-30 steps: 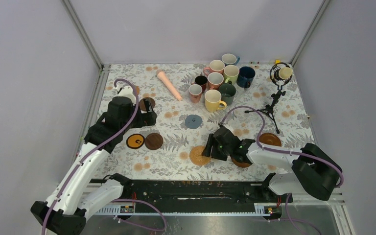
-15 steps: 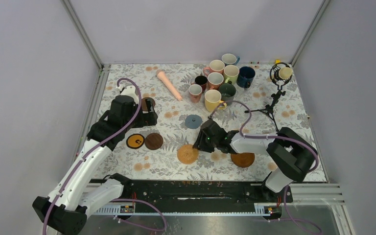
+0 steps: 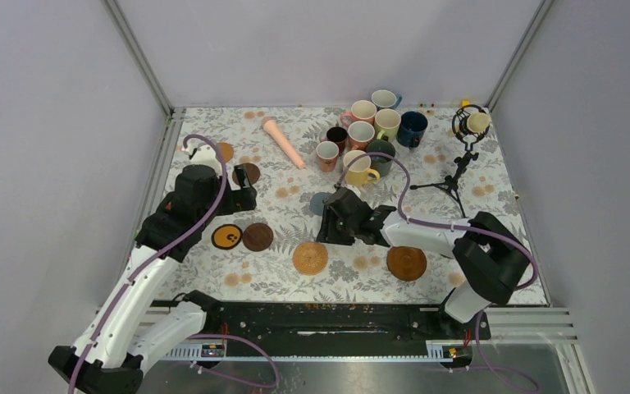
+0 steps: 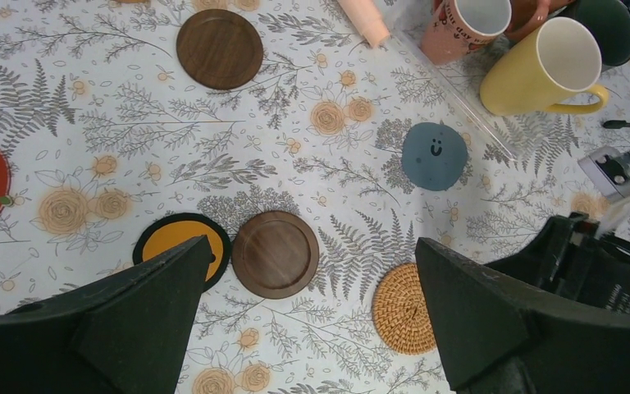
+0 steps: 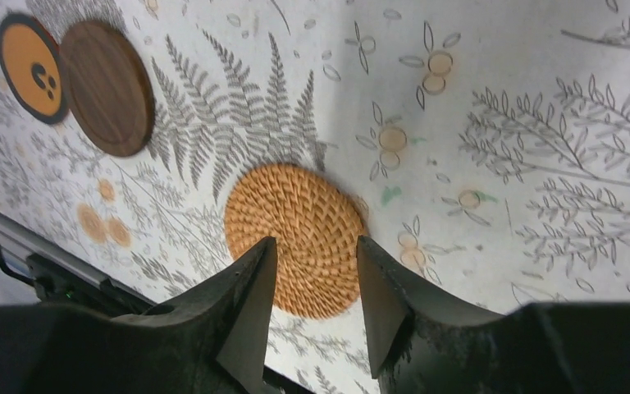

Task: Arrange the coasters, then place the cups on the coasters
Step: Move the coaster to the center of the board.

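- Woven coaster point(image 3: 310, 258) and orange wood coaster point(image 3: 407, 263) flat along near edge of counter point(image 3: 492, 213), apart
- Black-yellow coaster point(image 3: 226, 236) touching dark brown coaster point(image 3: 257, 236), near-left: too tight for two mugs, handles would clash
- Right fingers point(image 3: 332, 226) narrow gap, empty, mid-counter, near woven and grey-blue coaster point(image 4: 434, 156); thin disc may skid rather than lift
- Left fingers point(image 3: 242, 197) wide, empty
- Cable point(image 3: 408, 189) arcs by yellow mug point(image 3: 356, 167): snag could tip it
- Cups point(image 3: 373, 123) bunched far-right; pulling one likely knocks neighbours
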